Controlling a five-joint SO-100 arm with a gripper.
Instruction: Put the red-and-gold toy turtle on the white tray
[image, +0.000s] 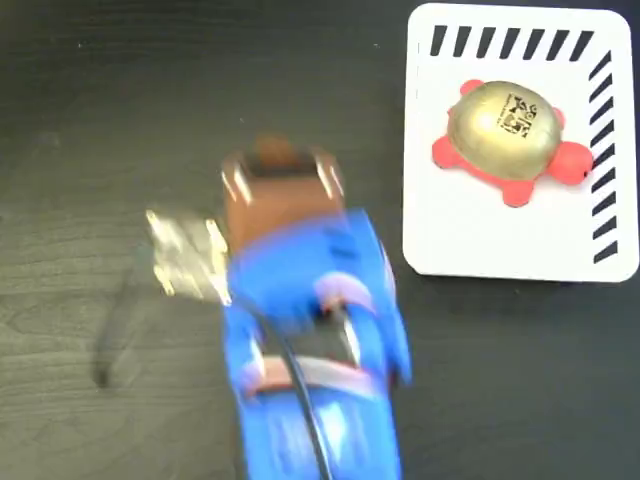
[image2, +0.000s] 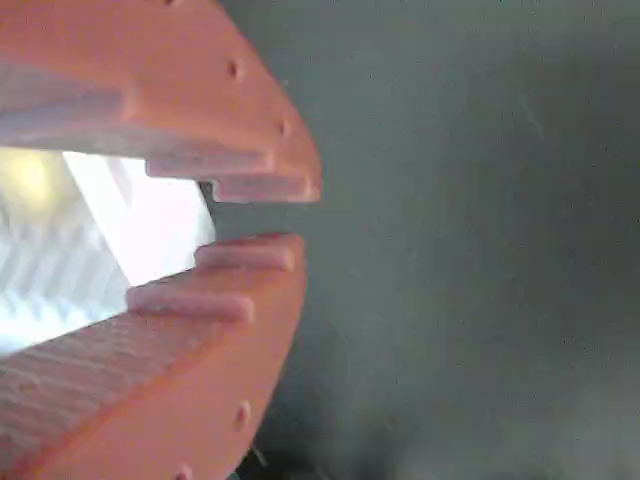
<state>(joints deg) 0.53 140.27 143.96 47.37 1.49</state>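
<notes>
Fingers (image2: 262, 218) first: mine are orange and toothed, and in the wrist view the tips sit slightly parted with a narrow gap, gripping nothing, only dark surface beyond them. From the fixed view, the biggest thing is the dark wood-grain table (image: 90, 130). Next, my blue arm (image: 310, 330) rises from the bottom edge, blurred, left of everything else. Then the white tray (image: 470, 240) lies at upper right, black stripes along its top and right edges. Smallest, the red-and-gold toy turtle (image: 505, 128) sits on that tray, upper half, head toward the right stripes, well apart from me.
</notes>
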